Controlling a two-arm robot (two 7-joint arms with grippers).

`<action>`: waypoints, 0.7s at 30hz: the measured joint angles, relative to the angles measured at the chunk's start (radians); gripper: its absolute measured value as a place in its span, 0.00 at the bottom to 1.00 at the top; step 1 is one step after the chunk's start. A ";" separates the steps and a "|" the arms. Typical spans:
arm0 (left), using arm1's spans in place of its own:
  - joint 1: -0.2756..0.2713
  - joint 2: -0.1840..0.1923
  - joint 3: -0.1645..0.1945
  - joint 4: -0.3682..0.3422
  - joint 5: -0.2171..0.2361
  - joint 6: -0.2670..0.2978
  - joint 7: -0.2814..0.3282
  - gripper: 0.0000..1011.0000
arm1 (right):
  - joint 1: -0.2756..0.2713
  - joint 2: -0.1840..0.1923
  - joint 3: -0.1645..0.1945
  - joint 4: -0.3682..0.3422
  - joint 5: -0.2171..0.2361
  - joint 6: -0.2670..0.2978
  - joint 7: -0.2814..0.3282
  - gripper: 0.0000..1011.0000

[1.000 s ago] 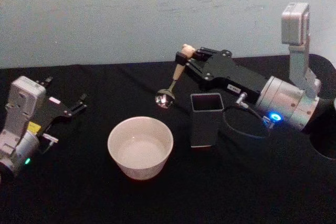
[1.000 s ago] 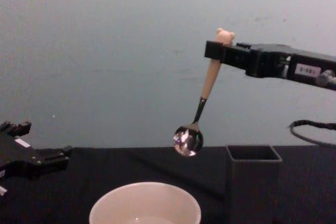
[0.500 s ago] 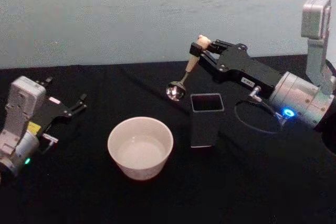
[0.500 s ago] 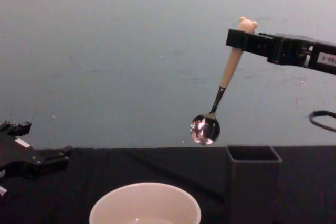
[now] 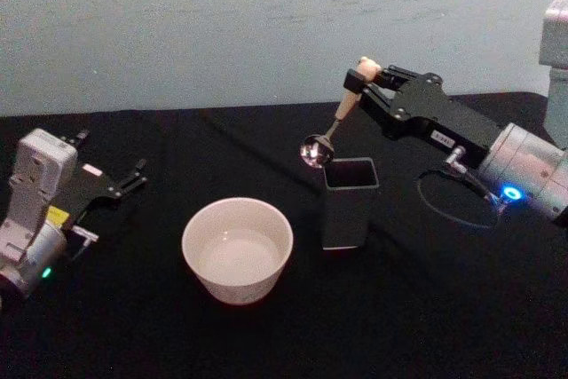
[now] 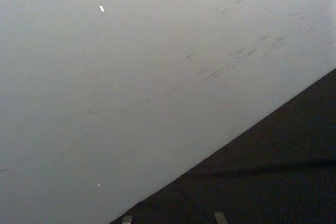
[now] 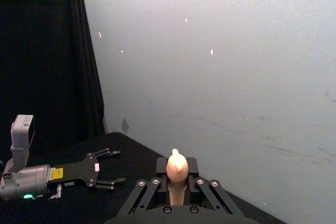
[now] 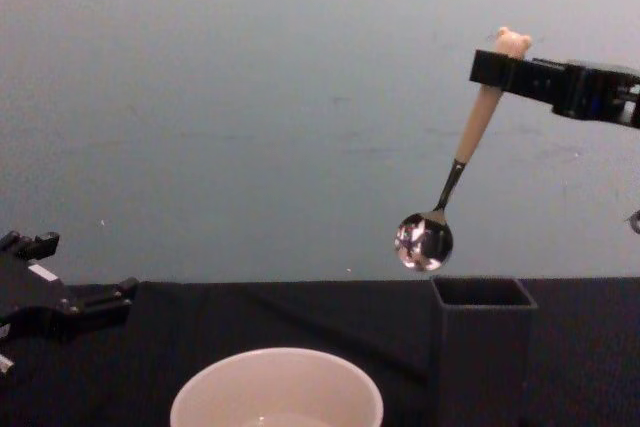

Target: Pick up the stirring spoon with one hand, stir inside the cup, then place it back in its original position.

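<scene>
Right gripper (image 5: 362, 73) was raised above the black cloth-covered table (image 5: 399, 326), reaching in from the right side. Its jaws were closed on the pale beige handle of the small bear-topped metal stirring spoon (image 5: 338, 118), gripping just below the bear head. In the right wrist view the bear head of the spoon (image 7: 177, 167) stood up between the 2 fingers of the gripper (image 7: 177, 182).

The spoon (image 8: 462, 152) hung tilted in the air, bear head uppermost and toward the right, shiny round bowl lowest and toward the left. In the chest view the bowl was just above the left rim of the tall dark grey square holder (image 8: 482, 347), not touching it.

The holder (image 5: 348, 210) stood upright on the table. The wide round cream-white cup (image 5: 232, 288) stood to its left and slightly nearer the robot, apart from it.

Left gripper (image 5: 133, 177) rested low at the table's left side, well apart from the cup; its fingers were spread open and held nothing.
</scene>
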 joint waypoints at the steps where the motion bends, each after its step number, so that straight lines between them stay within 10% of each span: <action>1: 0.000 0.000 0.000 0.000 0.000 0.000 0.000 0.99 | -0.002 0.002 0.002 -0.001 0.002 -0.001 0.000 0.21; 21: 0.000 0.000 0.000 0.000 0.000 0.000 0.000 0.99 | -0.040 0.043 0.038 -0.010 0.010 -0.008 -0.006 0.21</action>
